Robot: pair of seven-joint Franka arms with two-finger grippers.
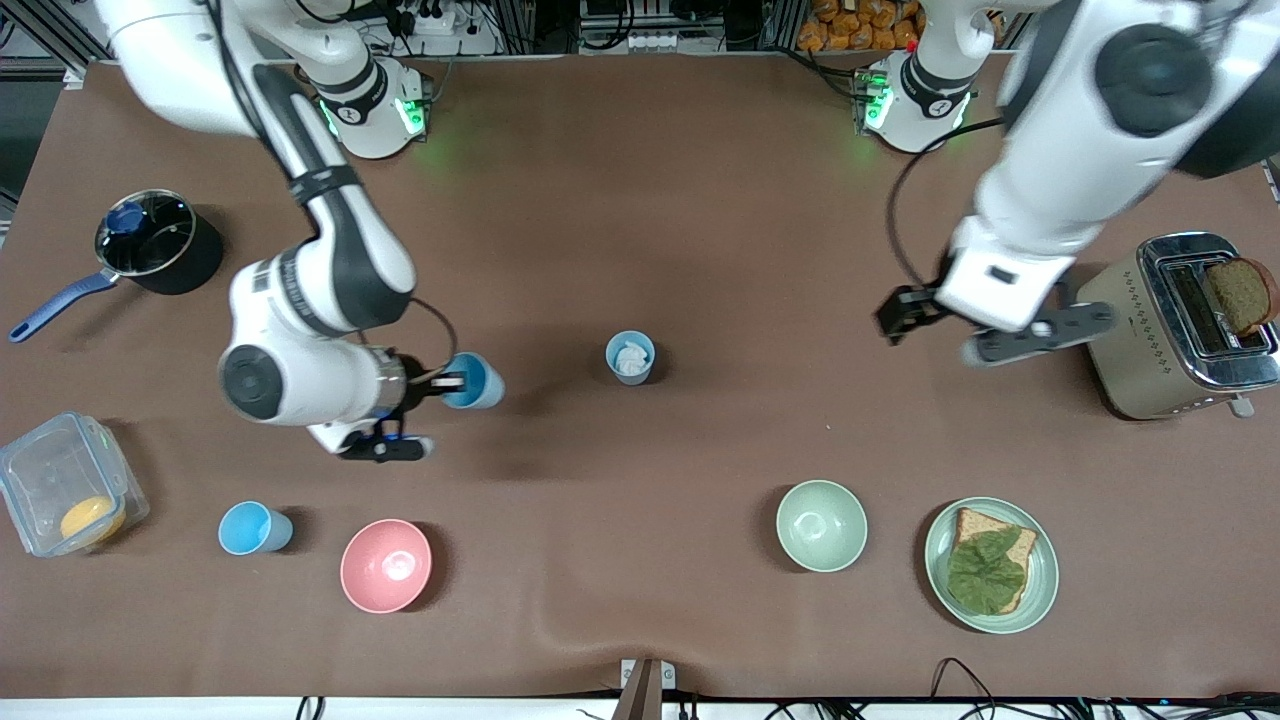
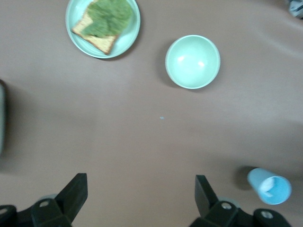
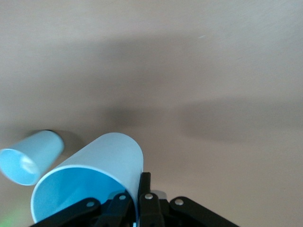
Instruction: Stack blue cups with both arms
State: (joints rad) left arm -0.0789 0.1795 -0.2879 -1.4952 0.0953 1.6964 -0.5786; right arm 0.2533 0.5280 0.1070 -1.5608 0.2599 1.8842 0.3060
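Glossy round pink bowl (image 1: 386, 565), right gripper (image 1: 452, 382) jaws clamped on smooth blue cup (image 1: 474, 381), left gripper (image 1: 935, 325) jaws apart.

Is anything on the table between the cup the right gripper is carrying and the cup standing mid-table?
Nothing visible. The right gripper is shut on the sky-blue cup, and only bare tabletop separates it from the standing cup. The left gripper, jaws open, hangs over the table toward the toaster, clear of that stretch.

A toaster (image 1: 1180, 330), pot (image 1: 158, 243), pink bowl (image 1: 386, 565), green bowl (image 1: 821, 525) and plate (image 1: 1040, 580) sit on the table (image 1: 700, 200)
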